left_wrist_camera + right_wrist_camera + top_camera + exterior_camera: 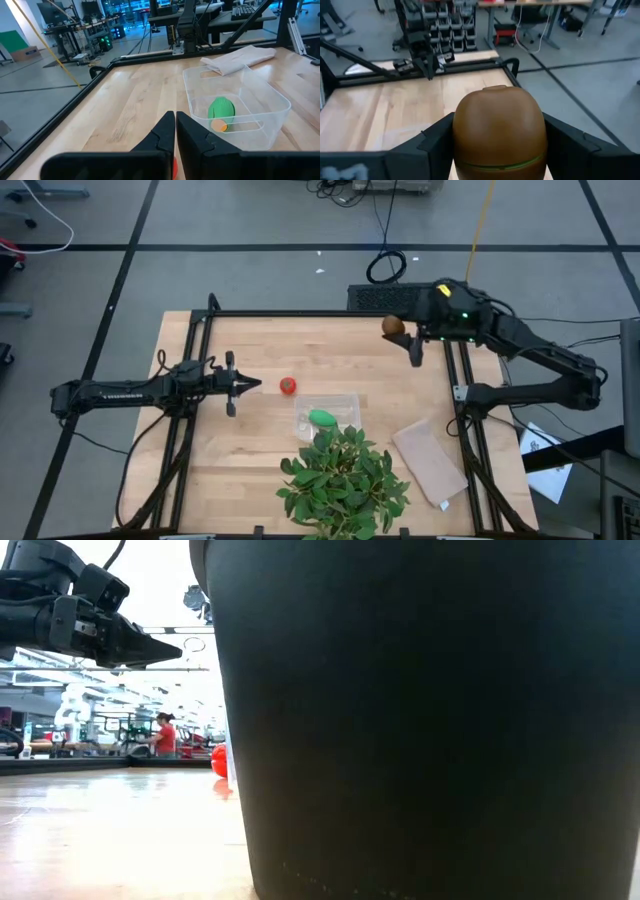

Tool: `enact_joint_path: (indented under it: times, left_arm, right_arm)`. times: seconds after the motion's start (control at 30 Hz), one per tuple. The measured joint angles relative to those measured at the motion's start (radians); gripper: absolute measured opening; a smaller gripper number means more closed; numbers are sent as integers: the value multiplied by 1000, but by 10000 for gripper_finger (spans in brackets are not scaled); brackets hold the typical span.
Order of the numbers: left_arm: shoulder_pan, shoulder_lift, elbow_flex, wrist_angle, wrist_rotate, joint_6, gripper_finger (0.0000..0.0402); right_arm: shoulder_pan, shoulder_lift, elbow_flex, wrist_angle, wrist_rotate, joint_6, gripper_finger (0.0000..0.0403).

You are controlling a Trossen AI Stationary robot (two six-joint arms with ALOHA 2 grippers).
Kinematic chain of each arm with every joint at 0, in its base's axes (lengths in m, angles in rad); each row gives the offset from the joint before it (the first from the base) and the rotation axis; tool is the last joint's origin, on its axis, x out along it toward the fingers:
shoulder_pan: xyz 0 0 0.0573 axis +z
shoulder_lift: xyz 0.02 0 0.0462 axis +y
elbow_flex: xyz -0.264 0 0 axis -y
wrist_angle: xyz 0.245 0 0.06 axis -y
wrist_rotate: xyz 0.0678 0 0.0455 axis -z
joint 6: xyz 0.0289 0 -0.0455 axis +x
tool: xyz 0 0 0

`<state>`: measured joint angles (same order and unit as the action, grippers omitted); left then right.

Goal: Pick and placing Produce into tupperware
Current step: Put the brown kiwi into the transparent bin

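The brown kiwi-like ball (393, 326) hangs over the table's far right corner with my right gripper (402, 332) shut on it; it fills the right wrist view (497, 132). The clear tupperware (327, 415) stands mid-table on its base and holds the green oblong piece (321, 418) (221, 110). The red tomato (287, 386) rests on the wood just left of the tupperware. My left gripper (252, 385) waits shut to the tomato's left, pointing at it without touching it. My right gripper pinches the kiwi-like ball between its two fingers, one finger (437, 142) on each of its opposite sides (462, 135). The fingers come roughly level from the table's right side. The ball is lifted clear of the table, and its rounded end sticks out past the fingertips.
A large leafy green plant (345, 480) stands at the near edge, right beside the tupperware; its dark pot (430, 720) blocks most of the low view. A flat tan sheet (430, 462) lies at the near right. Black frame rails (300, 313) border the table.
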<state>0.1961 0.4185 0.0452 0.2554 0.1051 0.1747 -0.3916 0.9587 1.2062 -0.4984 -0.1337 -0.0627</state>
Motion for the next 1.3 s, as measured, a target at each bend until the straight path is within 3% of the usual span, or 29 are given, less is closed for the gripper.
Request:
enact_joint_path:
  times: [0.63, 1.3]
  left_arm:
    - [0, 0, 0, -1, 0, 0, 21]
    - [0, 0, 0, -8, -1, -6, 21]
  right_arm:
    - [34, -410, -298, 198, -25, 127, 238]
    - [80, -585, -699, 467, 8, 220, 236]
